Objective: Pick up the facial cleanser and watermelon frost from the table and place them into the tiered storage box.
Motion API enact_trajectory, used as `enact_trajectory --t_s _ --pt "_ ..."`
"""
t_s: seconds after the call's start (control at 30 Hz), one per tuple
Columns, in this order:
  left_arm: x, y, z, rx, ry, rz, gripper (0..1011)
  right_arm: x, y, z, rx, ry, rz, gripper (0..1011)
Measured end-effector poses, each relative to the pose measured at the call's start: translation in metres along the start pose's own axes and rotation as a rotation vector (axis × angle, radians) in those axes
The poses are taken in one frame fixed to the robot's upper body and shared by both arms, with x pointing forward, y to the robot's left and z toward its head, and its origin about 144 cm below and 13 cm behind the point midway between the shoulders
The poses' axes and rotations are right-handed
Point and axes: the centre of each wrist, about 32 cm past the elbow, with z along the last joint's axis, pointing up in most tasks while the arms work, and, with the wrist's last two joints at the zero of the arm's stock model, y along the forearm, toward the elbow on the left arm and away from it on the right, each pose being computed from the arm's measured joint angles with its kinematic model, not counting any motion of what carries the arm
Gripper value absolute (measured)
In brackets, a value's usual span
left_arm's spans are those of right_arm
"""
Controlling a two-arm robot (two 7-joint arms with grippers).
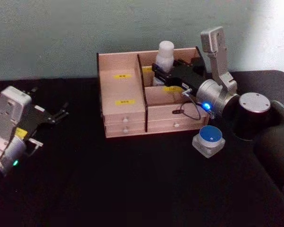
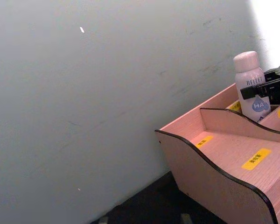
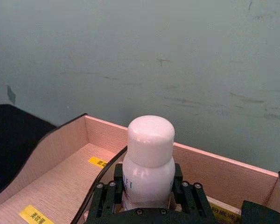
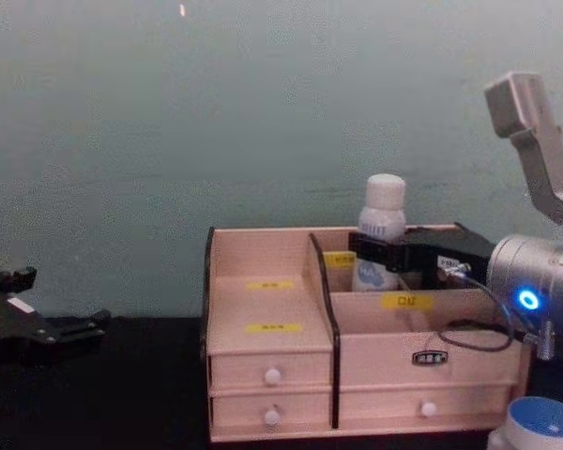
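The facial cleanser (image 1: 164,54), a white bottle with a rounded cap, stands upright in the back right compartment of the tiered storage box (image 1: 125,101). My right gripper (image 1: 162,71) is opening around its body, reaching in from the right; in the right wrist view the black fingers (image 3: 105,193) stand on both sides of the facial cleanser (image 3: 148,154). The watermelon frost (image 1: 208,140), a small clear jar with a blue lid, rests on the table (image 1: 132,179) just right of the box front. My left gripper (image 1: 61,112) rests open at the far left, holding nothing.
The box's left stepped compartments (image 2: 233,158) hold only yellow labels. Small drawers with white knobs (image 4: 272,376) face me. A grey-green wall (image 4: 169,141) rises right behind the box. My right arm's thick body (image 1: 255,113) hangs over the table's right side.
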Motion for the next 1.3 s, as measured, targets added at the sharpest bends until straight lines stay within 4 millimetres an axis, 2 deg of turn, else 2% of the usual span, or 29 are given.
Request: enact_trajectory --t_s 0.07,0.23,0.3,0.33,0.53,0.93,1.13,1.3 --pt "0.0 0.0 0.0 0.0 0.0 0.0 1001 0.0 0.0 0.0 0.0 0.0 0.0 616" --pt "0.0 0.0 0.0 0.0 0.0 0.0 1001 0.0 0.0 0.0 0.001 0.0 0.0 795" --pt "0.0 0.0 0.0 0.0 0.0 0.0 1002 0.0 0.0 0.0 0.001 0.0 0.0 824" --pt "0.0 0.0 0.0 0.0 0.0 0.0 1001 0.0 0.0 0.0 0.001 0.0 0.0 883" --pt "0.0 0.0 0.0 0.0 0.0 0.0 1002 0.0 0.0 0.0 0.001 0.0 0.0 1003" --pt "0.0 0.0 0.0 0.0 0.0 0.0 1001 0.0 0.0 0.0 0.001 0.0 0.0 1000" --pt "0.0 0.0 0.0 0.0 0.0 0.0 1001 -0.005 -0.008 0.005 0.04 -0.03 0.002 1000" --pt "0.0 0.0 0.0 0.0 0.0 0.0 1001 -0.008 -0.022 0.01 0.07 -0.051 0.008 1000"
